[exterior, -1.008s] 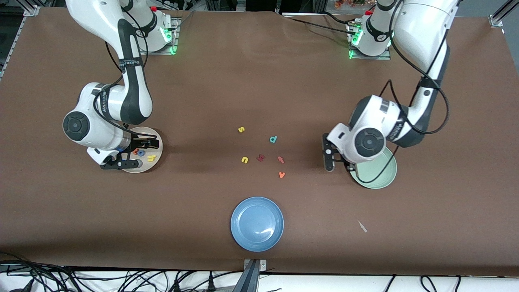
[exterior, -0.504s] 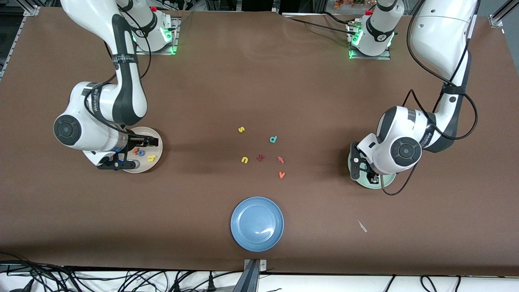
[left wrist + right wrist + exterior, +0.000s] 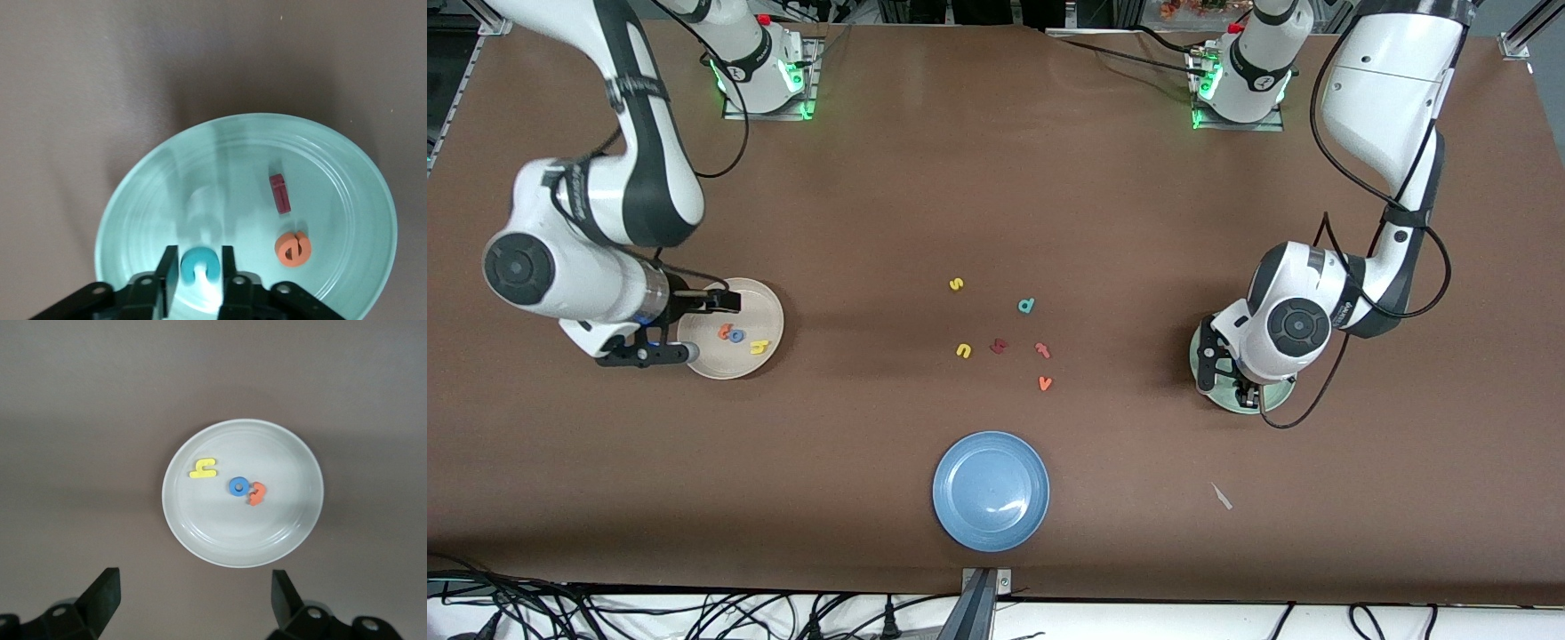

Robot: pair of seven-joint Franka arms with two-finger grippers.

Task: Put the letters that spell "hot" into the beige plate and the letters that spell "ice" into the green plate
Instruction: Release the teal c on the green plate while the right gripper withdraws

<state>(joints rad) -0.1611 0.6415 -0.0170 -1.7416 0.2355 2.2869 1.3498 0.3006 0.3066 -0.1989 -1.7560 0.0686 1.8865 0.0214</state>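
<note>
Front view: the left gripper (image 3: 1227, 382) is hanging low over the green plate (image 3: 1276, 402), at about three o'clock from the loose letters mid-table, toward the left arm's end. The right gripper (image 3: 716, 328) is hovering at the rim of the beige plate (image 3: 769, 307), at nine o'clock, with its jaws spread and empty; that arm is moving away. The yellow "h" (image 3: 759, 347), blue "o" (image 3: 735, 335) and orange "t" (image 3: 725, 331) are lying in the beige plate. The spare letters, "s" (image 3: 956, 284), "d" (image 3: 1026, 306), "n", "v" and two reddish ones, are sitting apart from both plates; the blue plate (image 3: 943, 480) is at six o'clock. Nothing is blocking either arm.

Left wrist view: the fingers are opening around the teal "c" (image 3: 199, 265) just above the green plate's floor, while the dark red "i" (image 3: 279, 193) and orange "e" (image 3: 293, 249) are already lying inside. This looks like the last placement: the next move calls for lifting straight up without dragging the "c".

Right wrist view: "hot" is resting complete in the beige plate.
</note>
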